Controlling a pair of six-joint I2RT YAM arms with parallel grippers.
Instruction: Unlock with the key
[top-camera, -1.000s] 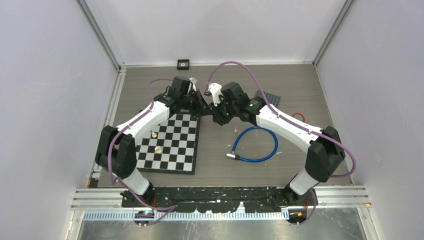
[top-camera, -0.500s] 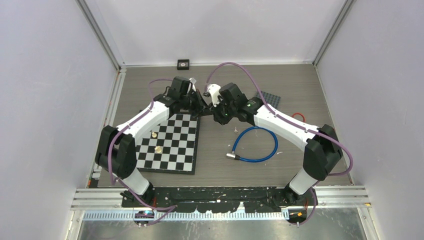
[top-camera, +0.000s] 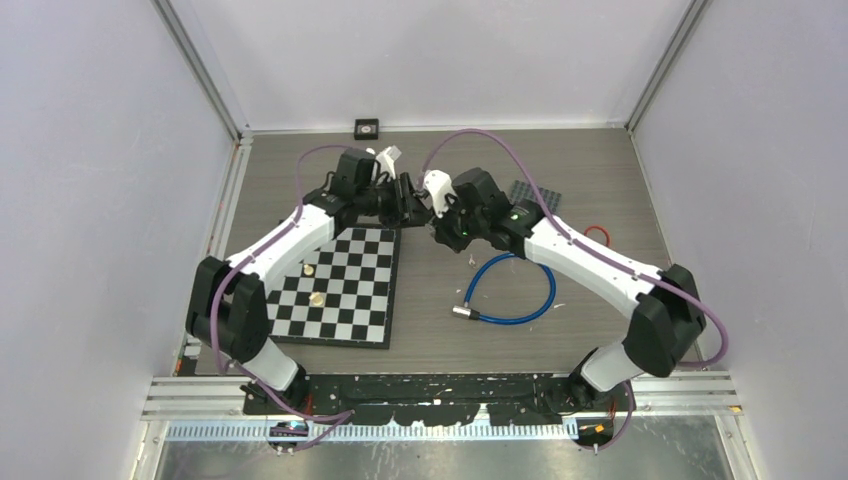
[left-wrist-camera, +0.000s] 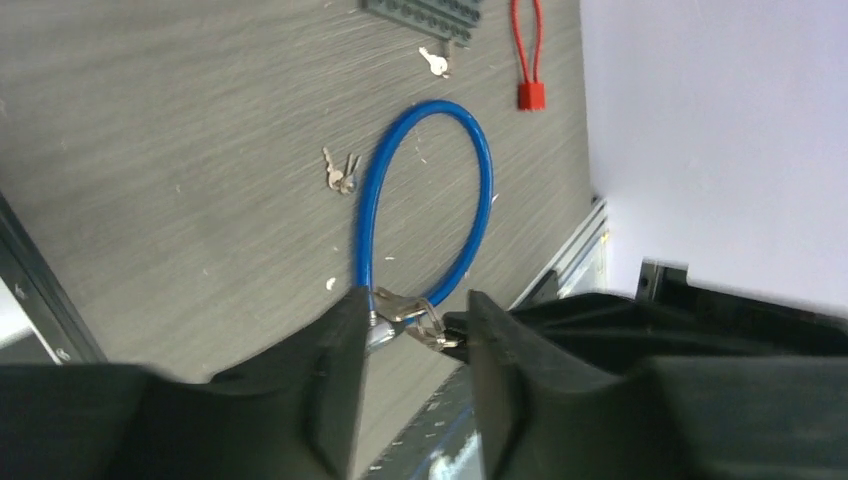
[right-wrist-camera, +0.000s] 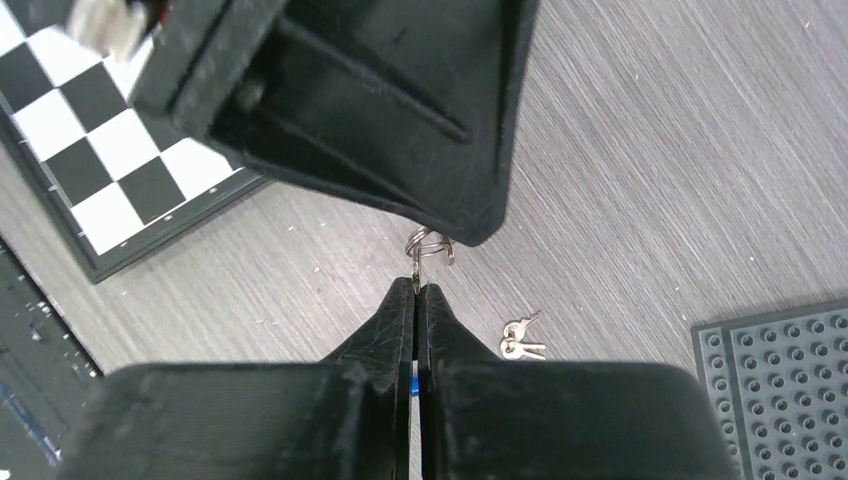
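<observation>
- Above the table (top-camera: 300, 170) centre, the right gripper (right-wrist-camera: 416, 286) is clamped on a key (right-wrist-camera: 416, 265).
- The left gripper (left-wrist-camera: 415, 312) has its fingers apart, with the key's ring in the gap.
- The blue cable lock (top-camera: 510, 288) lies flat, right of the chessboard (top-camera: 340, 285).
- 2 loose keys (left-wrist-camera: 340, 172) lie beside its loop.
- In the right wrist view, a left finger covers part of the ring.

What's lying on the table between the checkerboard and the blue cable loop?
A small pair of keys, loose on the table right beside the blue cable loop, across from the checkerboard. Both wrist views show them.
</observation>
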